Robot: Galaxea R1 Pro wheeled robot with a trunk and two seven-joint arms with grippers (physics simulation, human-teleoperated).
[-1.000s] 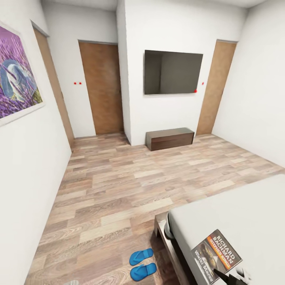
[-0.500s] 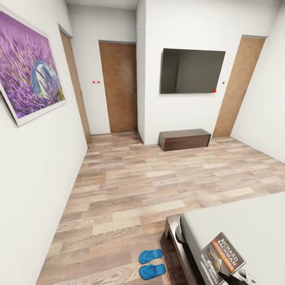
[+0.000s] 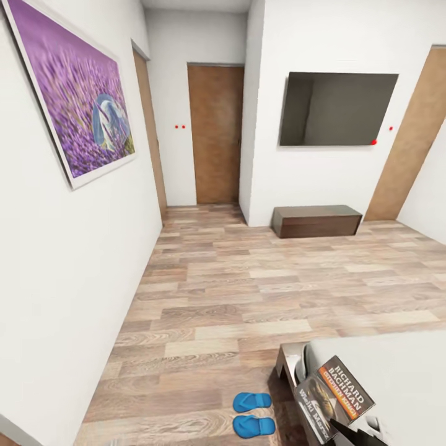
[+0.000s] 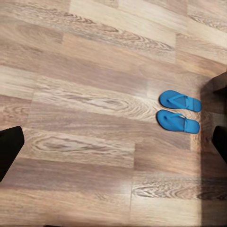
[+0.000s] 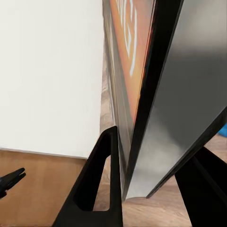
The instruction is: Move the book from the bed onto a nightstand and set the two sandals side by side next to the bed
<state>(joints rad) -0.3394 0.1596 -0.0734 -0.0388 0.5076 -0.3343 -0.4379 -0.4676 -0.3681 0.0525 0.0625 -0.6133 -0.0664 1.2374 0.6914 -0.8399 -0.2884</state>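
We have the book (image 3: 334, 396) pinched between the right gripper (image 5: 120, 189) fingers, tilted up over the near corner of the bed (image 3: 396, 371), not yet on a nightstand. The sandals (image 3: 254, 414) already lie side by side on the floor (image 3: 248, 291) just left of the bed. The left gripper (image 4: 113, 151) fingers are spread wide, holding nothing.
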